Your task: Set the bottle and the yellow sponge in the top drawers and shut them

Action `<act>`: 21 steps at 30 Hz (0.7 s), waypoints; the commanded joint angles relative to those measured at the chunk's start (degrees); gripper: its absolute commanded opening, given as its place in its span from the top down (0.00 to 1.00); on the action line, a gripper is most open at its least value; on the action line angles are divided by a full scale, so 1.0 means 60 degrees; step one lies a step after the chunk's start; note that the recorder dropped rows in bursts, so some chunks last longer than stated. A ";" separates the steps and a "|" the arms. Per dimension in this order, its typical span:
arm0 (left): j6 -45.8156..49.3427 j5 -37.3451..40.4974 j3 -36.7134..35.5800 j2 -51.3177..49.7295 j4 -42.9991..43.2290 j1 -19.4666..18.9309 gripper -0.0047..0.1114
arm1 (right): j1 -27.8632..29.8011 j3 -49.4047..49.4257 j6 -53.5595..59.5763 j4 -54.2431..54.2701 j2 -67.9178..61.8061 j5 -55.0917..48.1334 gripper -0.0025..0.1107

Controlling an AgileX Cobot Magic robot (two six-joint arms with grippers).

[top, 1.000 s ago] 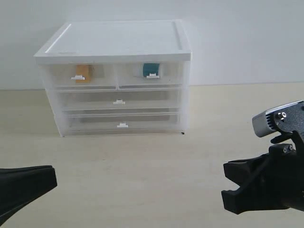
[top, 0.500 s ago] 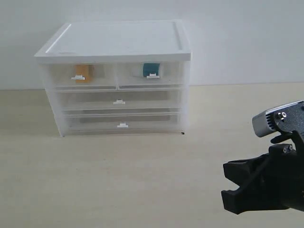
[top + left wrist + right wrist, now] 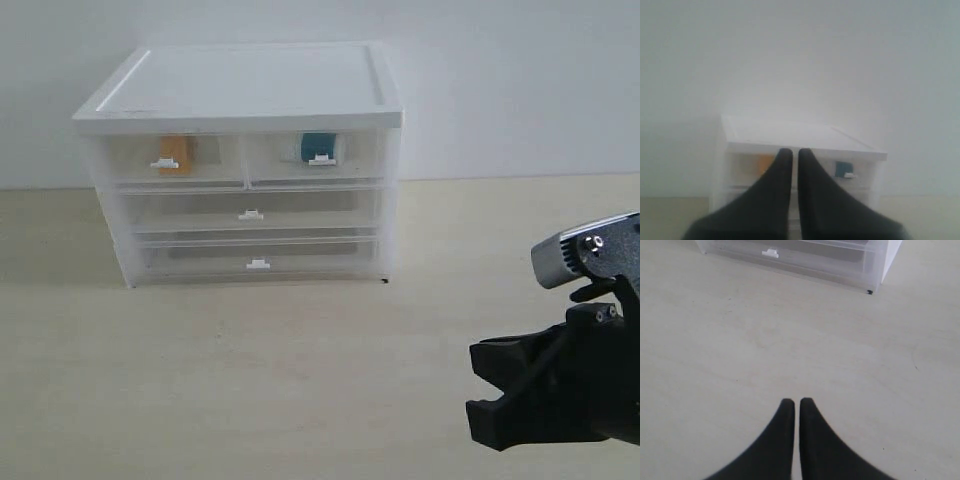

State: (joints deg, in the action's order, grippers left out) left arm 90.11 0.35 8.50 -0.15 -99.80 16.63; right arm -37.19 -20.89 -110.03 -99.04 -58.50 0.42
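A white drawer cabinet (image 3: 245,90) stands at the back of the table. Both top drawers are pushed in. Behind the left top drawer's (image 3: 170,160) translucent front shows the yellow sponge (image 3: 175,152). The bottle's teal label (image 3: 318,146) shows through the right top drawer (image 3: 315,157). In the left wrist view the sponge (image 3: 765,164) and the bottle (image 3: 842,169) appear blurred inside the cabinet, beyond my left gripper (image 3: 790,152), which is shut and empty. My right gripper (image 3: 793,402) is shut on nothing above bare table. Its black body (image 3: 550,390) sits at the lower right.
Two full-width drawers (image 3: 250,213) lie below the top pair, both pushed in. The cabinet's lowest drawer (image 3: 790,252) shows at the edge of the right wrist view. Pale wooden tabletop (image 3: 280,370) stretches in front of the cabinet, with a white wall behind.
The left gripper, seen at the lower left a second ago, has withdrawn out of the exterior view. The right arm and the cabinet have not moved.
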 commanded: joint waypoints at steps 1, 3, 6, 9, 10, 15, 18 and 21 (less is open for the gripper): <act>0.0044 0.0044 -0.0183 0.0025 -0.0025 -0.0002 0.93 | -0.0001 0.0024 -0.0055 -0.0049 0.0092 -0.0019 0.98; 0.0020 0.0224 -0.0183 0.0025 -0.0025 -0.0002 0.93 | -0.0001 0.0024 -0.0055 -0.0049 0.0092 -0.0019 0.98; 0.0019 0.0815 -0.0183 0.0025 -0.0025 -0.0002 0.93 | -0.0001 0.0024 -0.0055 -0.0049 0.0092 -0.0019 0.98; -0.0493 0.0956 -0.0183 0.0025 0.0883 -0.0002 0.93 | -0.0001 0.0024 -0.0055 -0.0049 0.0092 -0.0019 0.98; -0.1281 0.0956 -0.0183 0.0025 0.1830 -0.0002 0.93 | -0.0001 0.0024 -0.0055 -0.0049 0.0092 -0.0019 0.98; -0.7928 0.0923 -0.0198 0.0025 0.8137 -0.0002 0.93 | -0.0001 0.0024 -0.0055 -0.0049 0.0092 -0.0019 0.98; -1.1558 0.0924 -0.0342 0.0025 1.1482 -0.0002 0.93 | -0.0001 0.0024 -0.0055 -0.0049 0.0092 -0.0019 0.98; -1.4305 0.0944 -0.0855 0.0025 1.4383 -0.0002 0.93 | -0.0001 0.0024 -0.0055 -0.0049 0.0092 -0.0019 0.98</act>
State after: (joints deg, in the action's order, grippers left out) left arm 15.99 5.52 5.40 -0.15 -25.38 16.63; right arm -37.19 -20.89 -110.11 -99.04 -58.50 0.42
